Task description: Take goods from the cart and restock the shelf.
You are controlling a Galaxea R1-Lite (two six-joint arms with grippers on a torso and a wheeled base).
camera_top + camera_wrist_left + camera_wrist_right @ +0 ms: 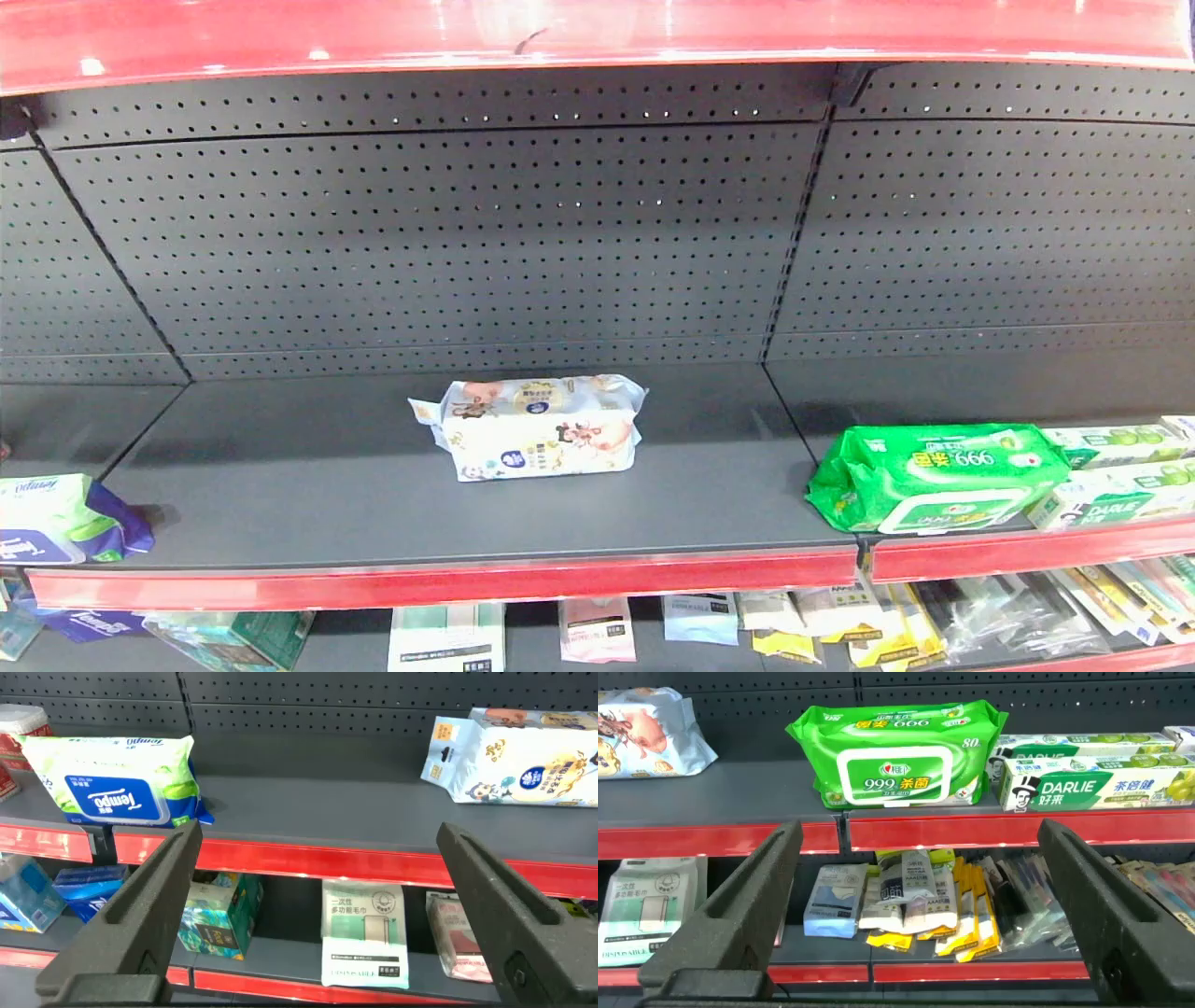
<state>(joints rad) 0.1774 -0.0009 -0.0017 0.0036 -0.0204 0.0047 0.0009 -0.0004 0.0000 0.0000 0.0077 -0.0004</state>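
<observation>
Claws first: left claw (320, 835) spread wide, pinching nothing; right claw (920, 831) same story, wide and bare. Hang low, both, about level with the red lip (439, 583) of the shelf (280, 504).

Up ahead and between the two, lying flat and back from the edge: white printed pack (532, 427), alone in the middle bay. Straight ahead of the right claw and a touch higher: green wipes pack (892, 756), nosing right up to the lip, with toothpaste boxes (1092, 770) just beside it on the outward side. Ahead of the left claw, outward again: blue-and-green pack (117, 779), perched at the edge too.

Now the danger. Nothing in hand, so probably off to the cart next. Could clip the lip on a careless pull-back, or rake the lower-shelf goods (906, 896) just beneath. Worse on the way back in. Risks catching the lip by rising too low with a load, and jolting it loose. Risks nudging that green wipes pack off its perch by drifting outward on the right. Might also shove the white printed pack askew by crowding it.
</observation>
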